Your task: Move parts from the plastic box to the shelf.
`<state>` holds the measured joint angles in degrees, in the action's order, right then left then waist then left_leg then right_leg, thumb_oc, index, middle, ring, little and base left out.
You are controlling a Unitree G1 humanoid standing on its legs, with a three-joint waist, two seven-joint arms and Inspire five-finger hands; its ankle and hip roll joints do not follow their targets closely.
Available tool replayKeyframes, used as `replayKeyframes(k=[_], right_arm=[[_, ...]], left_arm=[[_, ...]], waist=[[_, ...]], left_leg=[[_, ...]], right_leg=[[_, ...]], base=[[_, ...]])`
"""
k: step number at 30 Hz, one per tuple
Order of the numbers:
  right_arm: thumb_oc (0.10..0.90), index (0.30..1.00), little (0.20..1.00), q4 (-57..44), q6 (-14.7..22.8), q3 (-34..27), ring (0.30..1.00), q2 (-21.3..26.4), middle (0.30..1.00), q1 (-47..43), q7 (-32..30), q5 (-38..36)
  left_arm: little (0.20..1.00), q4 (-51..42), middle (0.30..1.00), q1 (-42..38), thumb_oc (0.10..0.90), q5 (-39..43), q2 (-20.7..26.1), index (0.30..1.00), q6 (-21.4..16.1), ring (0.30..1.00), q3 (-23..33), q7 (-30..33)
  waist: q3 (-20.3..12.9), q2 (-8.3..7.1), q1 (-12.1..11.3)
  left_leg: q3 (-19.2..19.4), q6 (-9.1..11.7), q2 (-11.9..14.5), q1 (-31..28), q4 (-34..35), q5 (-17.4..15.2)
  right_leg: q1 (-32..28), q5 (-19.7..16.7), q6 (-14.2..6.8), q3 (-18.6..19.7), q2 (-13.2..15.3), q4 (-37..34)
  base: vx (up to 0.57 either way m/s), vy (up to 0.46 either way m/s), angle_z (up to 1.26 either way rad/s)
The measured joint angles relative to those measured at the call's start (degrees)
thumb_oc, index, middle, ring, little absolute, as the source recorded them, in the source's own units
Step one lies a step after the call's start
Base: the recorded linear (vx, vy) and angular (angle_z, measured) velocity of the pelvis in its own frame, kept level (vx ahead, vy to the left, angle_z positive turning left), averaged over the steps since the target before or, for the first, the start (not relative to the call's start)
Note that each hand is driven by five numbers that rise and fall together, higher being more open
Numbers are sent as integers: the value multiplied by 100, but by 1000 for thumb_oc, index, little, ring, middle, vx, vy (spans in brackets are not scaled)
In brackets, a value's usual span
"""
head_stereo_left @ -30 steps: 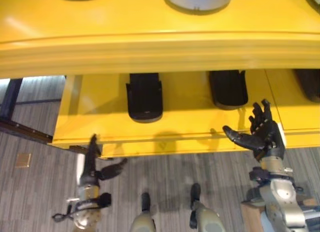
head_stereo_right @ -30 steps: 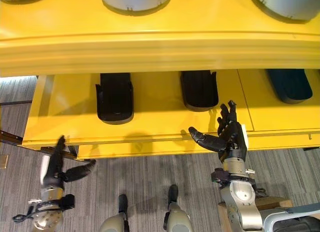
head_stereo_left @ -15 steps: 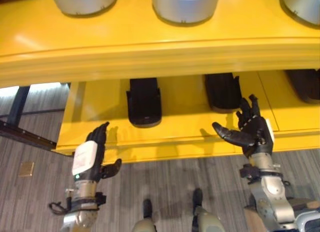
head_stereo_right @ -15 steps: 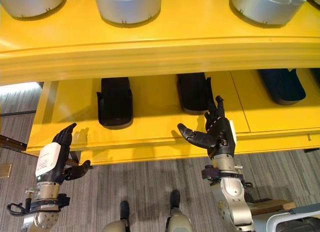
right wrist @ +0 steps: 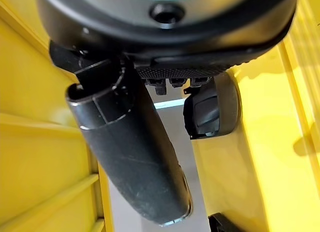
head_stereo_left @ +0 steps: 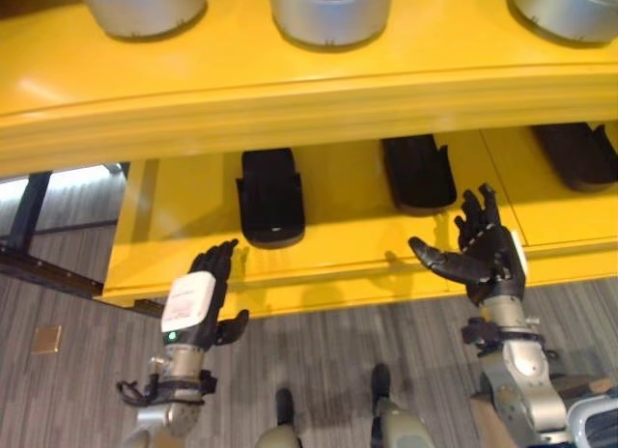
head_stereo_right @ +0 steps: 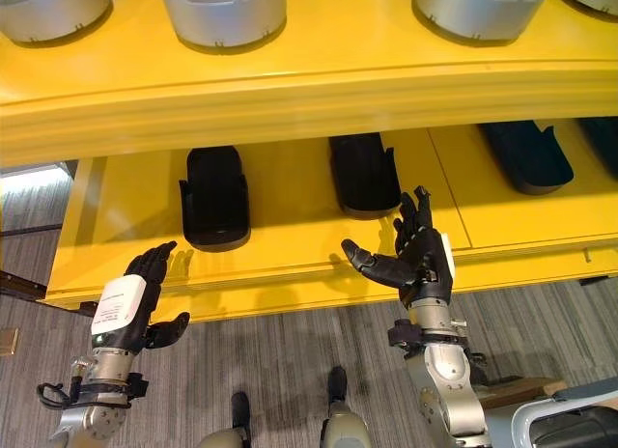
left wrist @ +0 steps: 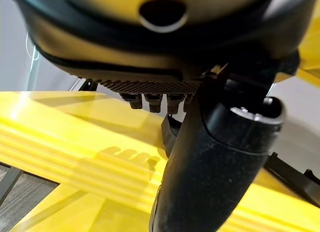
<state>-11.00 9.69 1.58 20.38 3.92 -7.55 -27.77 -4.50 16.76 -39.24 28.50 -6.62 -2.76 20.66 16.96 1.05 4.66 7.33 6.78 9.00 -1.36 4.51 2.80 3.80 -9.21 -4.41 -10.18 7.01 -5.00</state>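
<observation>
1. A yellow shelf (head_stereo_left: 319,81) spans the frame, its upper deck across the top and a lower deck (head_stereo_left: 348,231) running through the middle band.
2. Three round silver parts (head_stereo_left: 330,9) stand in a row along the top edge of the frame, on the upper deck.
3. Black parts lie on the lower deck: one left of centre (head_stereo_left: 269,195), one right of centre (head_stereo_left: 418,171), another at the right edge (head_stereo_left: 577,154).
4. The left hand (head_stereo_left: 196,303) is raised at lower left, at the front lip of the lower deck, its white-covered back toward the camera; fingers are straight, thumb out to the side, and it has hold of nothing.
5. The right hand (head_stereo_left: 483,255) is raised at lower right, over the front edge of the lower deck, just below the black part right of centre. Its fingers are spread upward, its thumb juts toward the frame's centre, and its palm is empty.
6. In the right wrist view a black part (right wrist: 210,112) sits on yellow shelf surface beyond the fingertips, clear of the hand.
7. Grey striped floor (head_stereo_left: 328,361) fills the bottom of the frame.
</observation>
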Motion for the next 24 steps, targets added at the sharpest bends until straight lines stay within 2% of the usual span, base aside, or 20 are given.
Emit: replayKeyframes(k=[5, 15, 19, 24], right_arm=[[900, 1000, 1000, 14, 0, 30, 1000, -22, 1000, 7, 3, -48], [900, 1000, 1000, 14, 0, 56, 1000, -44, 1000, 52, 2, -56], [900, 1000, 1000, 14, 0, 66, 1000, -51, 1000, 62, 3, -57], [900, 1000, 1000, 14, 0, 66, 1000, -93, 1000, 66, -1, -56]], left_arm=[[1000, 172, 1000, -119, 900, -54, 7, 1000, 11, 1000, -307, -99], [1000, 197, 1000, -142, 900, -212, 12, 1000, 11, 1000, -455, -263], [1000, 202, 1000, -205, 900, -213, 65, 1000, -13, 1000, -673, -335], [1000, 267, 1000, -245, 900, -219, 66, 1000, -35, 1000, -733, -379]], waist=[[-64, 13, -2], [-64, 13, 40], [-64, 13, 44], [-65, 12, 146]], left_leg=[[57, 0, 1, 0, 1, 0], [111, -1, 3, 3, 1, 6], [116, -1, 3, 4, 1, 6], [143, -1, 5, 3, 2, 6]], right_leg=[[40, -22, 10, 31, -6, 0], [83, -34, 14, 118, -16, -1], [86, -34, 14, 119, -16, -1], [96, -36, 12, 137, -20, -1]], base=[[-2, 0, -5], [0, -2, -3], [0, 0, 0], [1, -2, -1]])
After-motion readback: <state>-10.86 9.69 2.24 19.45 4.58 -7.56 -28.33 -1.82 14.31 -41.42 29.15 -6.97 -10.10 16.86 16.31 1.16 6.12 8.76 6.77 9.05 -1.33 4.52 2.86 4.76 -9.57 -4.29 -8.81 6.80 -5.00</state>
